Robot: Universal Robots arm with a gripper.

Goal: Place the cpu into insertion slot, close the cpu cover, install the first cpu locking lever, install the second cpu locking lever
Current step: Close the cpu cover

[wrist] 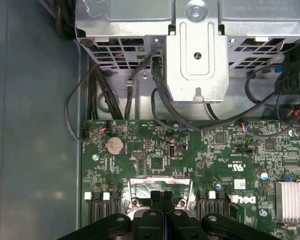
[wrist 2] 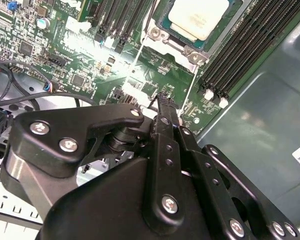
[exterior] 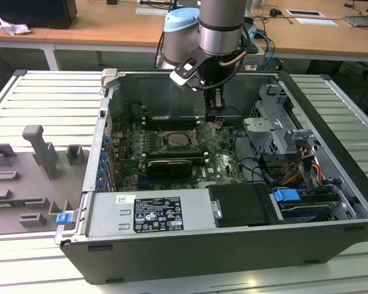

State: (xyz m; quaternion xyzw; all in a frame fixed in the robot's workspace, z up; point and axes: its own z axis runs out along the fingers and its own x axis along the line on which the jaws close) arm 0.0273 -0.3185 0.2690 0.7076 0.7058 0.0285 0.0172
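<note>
The cpu [wrist 2: 197, 17], a pale square chip, lies flat in the socket [exterior: 175, 141] on the green motherboard. The cpu cover [wrist 2: 135, 75], a thin shiny frame, stands hinged up from the socket edge, and the board shows through its opening. In the first wrist view the cpu cover [wrist: 140, 182] rises just in front of the fingers. My gripper [wrist 2: 163, 97] is shut, its black fingers pressed together with nothing visible between them. The tips sit at the cover's raised free edge; contact is unclear. In the exterior view the gripper [exterior: 216, 121] hangs inside the case at the socket's right.
Black memory slots [wrist 2: 240, 55] flank the socket. A silver drive cage [wrist: 197, 50] with dangling cables lies past the board. A long black card [exterior: 168, 165] and the power supply [exterior: 153, 214] lie toward the case front. Grey fixtures [exterior: 40, 153] stand at the exterior view's left.
</note>
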